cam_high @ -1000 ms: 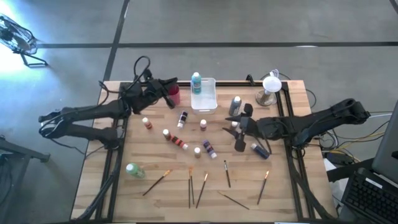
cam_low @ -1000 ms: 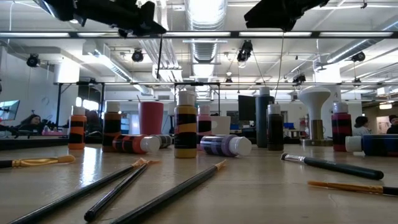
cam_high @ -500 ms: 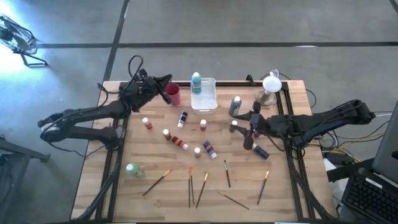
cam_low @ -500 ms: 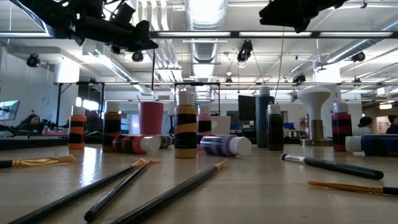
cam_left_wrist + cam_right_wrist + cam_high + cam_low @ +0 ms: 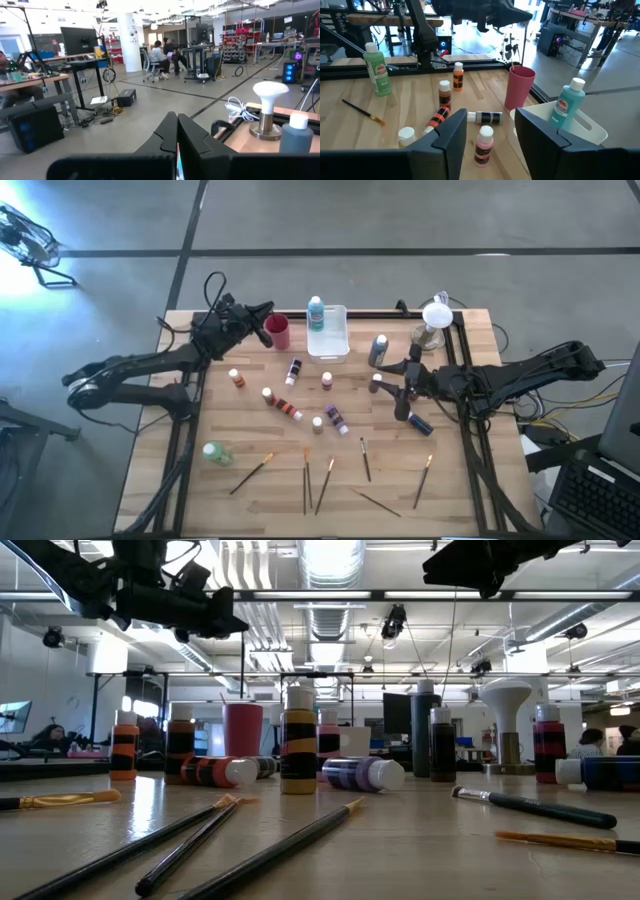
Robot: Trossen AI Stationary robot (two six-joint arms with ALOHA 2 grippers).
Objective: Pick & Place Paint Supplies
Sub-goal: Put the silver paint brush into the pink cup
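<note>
Wood: the table [image 5: 200,485] is light wood, with little paint bottles and thin brushes spread over it.
Right gripper: the right gripper [image 5: 408,383] hangs above the right side of the table, up off the wood. Its two fingers [image 5: 451,132] stand part way apart and hold nothing.
Left gripper: the left gripper [image 5: 262,320] is up in the air near the back, just beside the pink cup [image 5: 279,332]. Its fingers [image 5: 167,135] are closed on a thin brush that hangs down toward the cup.
Bottles: the grey bottle [image 5: 379,349] stands just behind the right gripper. A small bottle [image 5: 376,383] is just beside it, and a dark blue bottle [image 5: 419,422] lies on its side close in front. More bottles stand or lie in the middle. A teal bottle [image 5: 316,313] is already in the white tray [image 5: 341,332].
Brushes: the other brushes [image 5: 307,477] lie in a loose row along the front, well away from both grippers.
Step now: I think the left gripper is lowering a brush into the pink cup while the right gripper waits.
How to do it well: bring the brush straight down over the cup, and let go once its low end is inside. Do not bump the cup, since it can tip.
Watch out: the brush can catch on the rim, so keep it over the cup's opening.
</note>
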